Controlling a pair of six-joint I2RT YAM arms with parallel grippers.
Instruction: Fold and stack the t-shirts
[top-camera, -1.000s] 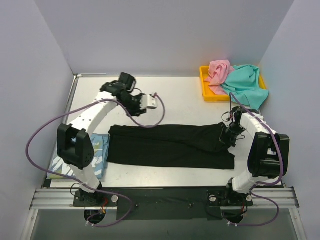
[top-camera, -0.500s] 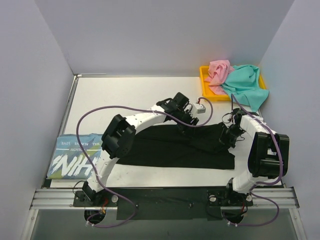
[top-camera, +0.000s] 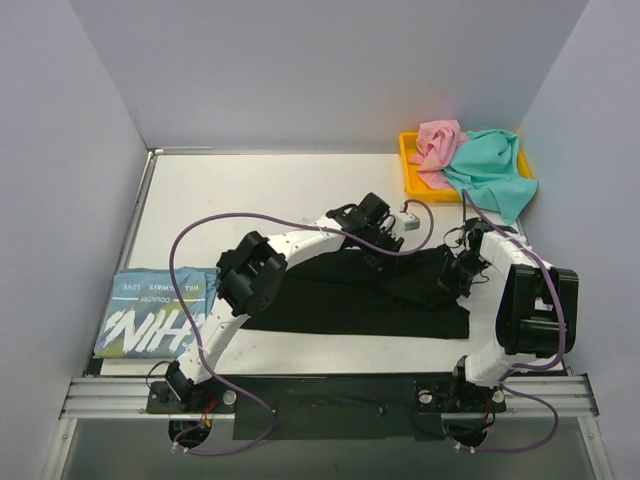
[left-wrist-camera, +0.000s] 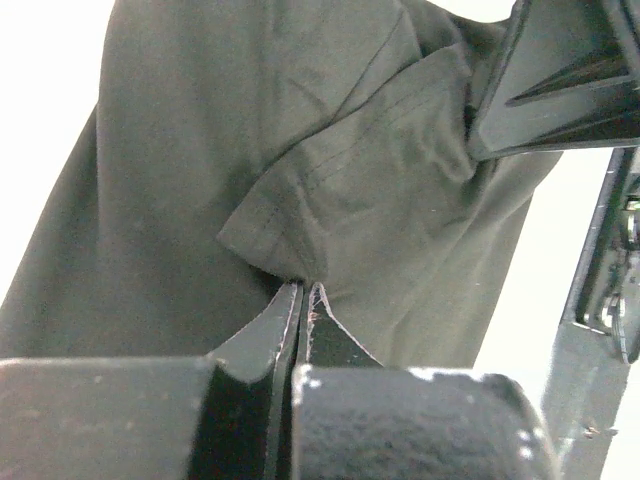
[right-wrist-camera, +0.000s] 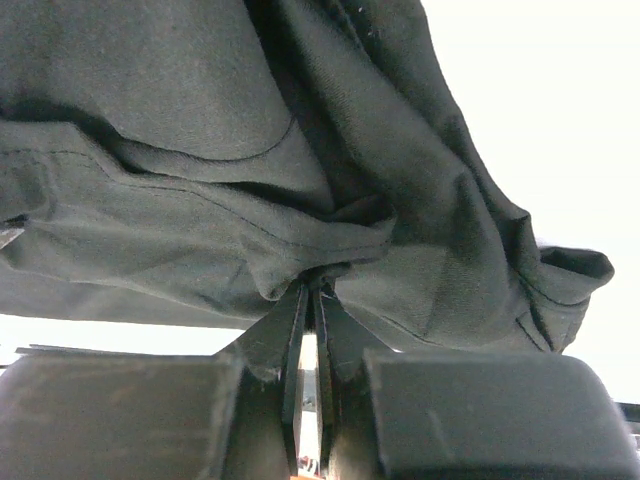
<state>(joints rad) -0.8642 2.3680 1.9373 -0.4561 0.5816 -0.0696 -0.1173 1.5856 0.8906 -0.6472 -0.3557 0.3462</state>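
Observation:
The black t-shirt (top-camera: 340, 300) lies spread lengthwise across the middle of the table. My left gripper (top-camera: 380, 255) reaches over to its right part. In the left wrist view the left gripper (left-wrist-camera: 303, 287) is shut on a hemmed fold of the black t-shirt (left-wrist-camera: 200, 150). My right gripper (top-camera: 452, 280) is at the shirt's right end, and in the right wrist view the right gripper (right-wrist-camera: 315, 282) is shut on bunched cloth of the black t-shirt (right-wrist-camera: 150, 100). A folded light blue t-shirt (top-camera: 155, 320) with white lettering lies at the near left. The pink t-shirt (top-camera: 438, 140) and teal t-shirt (top-camera: 490, 175) are heaped at the back right.
A yellow tray (top-camera: 408, 165) at the back right holds the pink and teal shirts, and the teal one hangs over its right side. Purple cables loop from both arms. Grey walls close in the table on three sides.
My left arm swung from the back left across to the shirt's right part, uncovering the light blue shirt. Its jaws went from open to shut on the black cloth. The right arm stayed put.

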